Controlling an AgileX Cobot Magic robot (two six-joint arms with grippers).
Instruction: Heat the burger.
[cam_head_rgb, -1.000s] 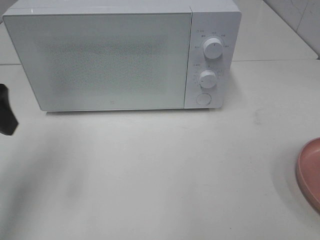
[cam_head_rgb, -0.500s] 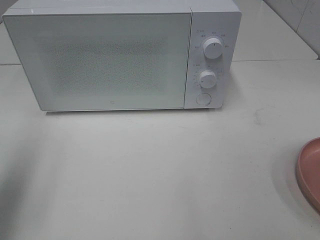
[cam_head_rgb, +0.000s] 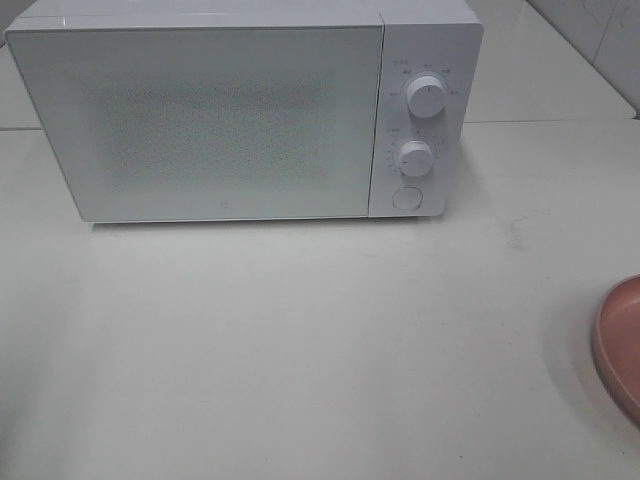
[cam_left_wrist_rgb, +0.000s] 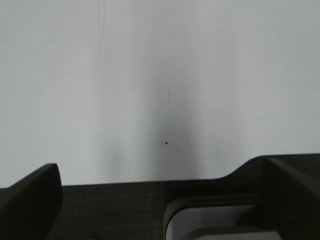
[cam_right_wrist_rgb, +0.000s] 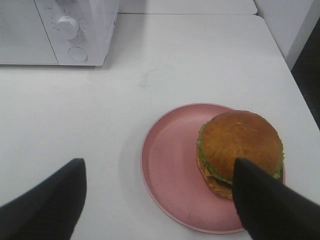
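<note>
Right wrist view shows the round golden-bunned burger (cam_right_wrist_rgb: 239, 149) sitting on the far side of a pink round plate (cam_right_wrist_rgb: 170, 165) on the white worktop (cam_right_wrist_rgb: 190, 60), just below the right tool (cam_right_wrist_rgb: 159, 200), whose fingers are spread and empty, the nearer arm by far.

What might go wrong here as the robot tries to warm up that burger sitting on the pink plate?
The white microwave has its door shut, so carrying food to it now would meet a closed front. The round burger with the golden-brown bun sits off-centre near the rim of the pink round plate, so it might slide off if the plate tilts. The open right gripper could squash the soft bun.
</note>
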